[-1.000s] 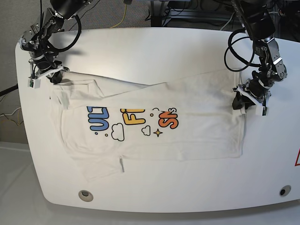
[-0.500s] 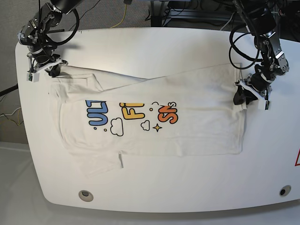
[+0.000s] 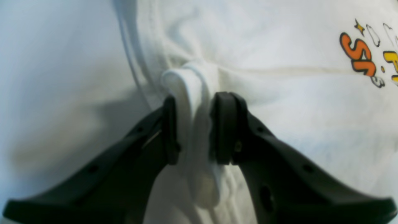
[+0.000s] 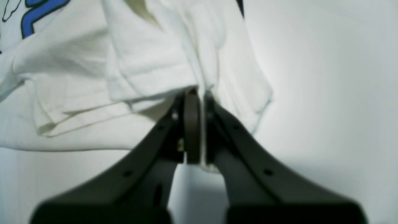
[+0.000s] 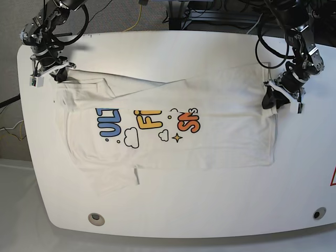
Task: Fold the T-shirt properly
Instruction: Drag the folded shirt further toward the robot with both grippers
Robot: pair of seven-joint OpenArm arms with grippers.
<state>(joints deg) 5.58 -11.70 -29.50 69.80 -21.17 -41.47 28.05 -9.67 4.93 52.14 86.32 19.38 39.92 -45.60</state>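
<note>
While the T-shirt [image 5: 210,123] lies lengthwise between our hands, the right hand [image 5: 56,75] clenches it near one far-edge corner, and the left hand clenches the opposite end partway along, nearer the camera.

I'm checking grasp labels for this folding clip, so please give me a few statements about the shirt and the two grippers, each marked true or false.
1. The left gripper pinches a bunched fold of the T-shirt. True.
2. The right gripper stands wide open above bare table. False: its jaws are shut on a thin edge of the shirt.
3. The shirt lies spread on the white table with its print facing up. True.
4. The orange letters sit nearest the right gripper. False: in the base view they lie towards the left gripper's side; the blue letters are nearer the right gripper.
5. Both grippers hold the same end of the shirt. False: they grip opposite ends.
</note>
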